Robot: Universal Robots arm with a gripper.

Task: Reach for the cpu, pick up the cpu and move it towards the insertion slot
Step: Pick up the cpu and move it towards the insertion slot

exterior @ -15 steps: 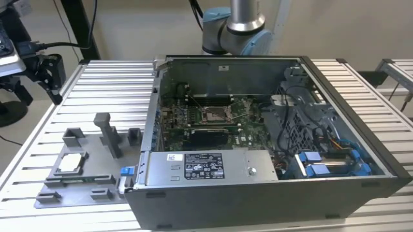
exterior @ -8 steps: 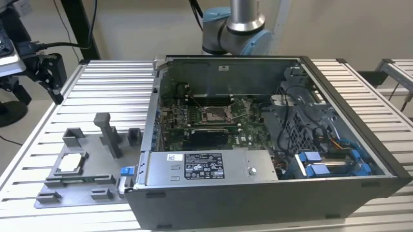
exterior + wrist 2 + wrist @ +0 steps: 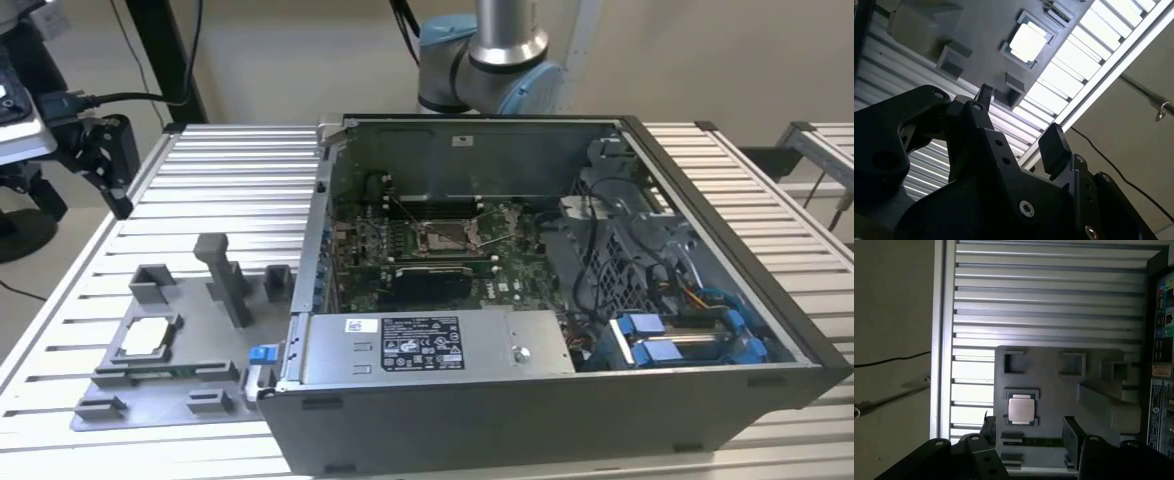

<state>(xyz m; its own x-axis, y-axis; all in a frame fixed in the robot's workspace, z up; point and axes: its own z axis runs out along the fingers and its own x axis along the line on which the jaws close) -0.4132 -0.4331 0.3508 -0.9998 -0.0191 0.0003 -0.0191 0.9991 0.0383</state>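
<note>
Poised with the claw (image 3: 1028, 421) spread wide, gripping nothing and clear of any contact. Aimed at the cpu (image 3: 1020, 409) lying flat, pale face up, in a shallow recess of the grey tray (image 3: 1054, 390) on the slatted worktop (image 3: 227, 170), just beside the open computer case (image 3: 534, 425), toward the exterior view's left. Well apart from the insertion slot (image 3: 447, 235), set amid green circuit board inside that case. Likely light, rigid and slick across the face, with a fragile underside; best taken by two opposite edges of the thin rim, squarely and gently, never pressed on the face. Not yet touched, not yet lifted from the recess.
</note>
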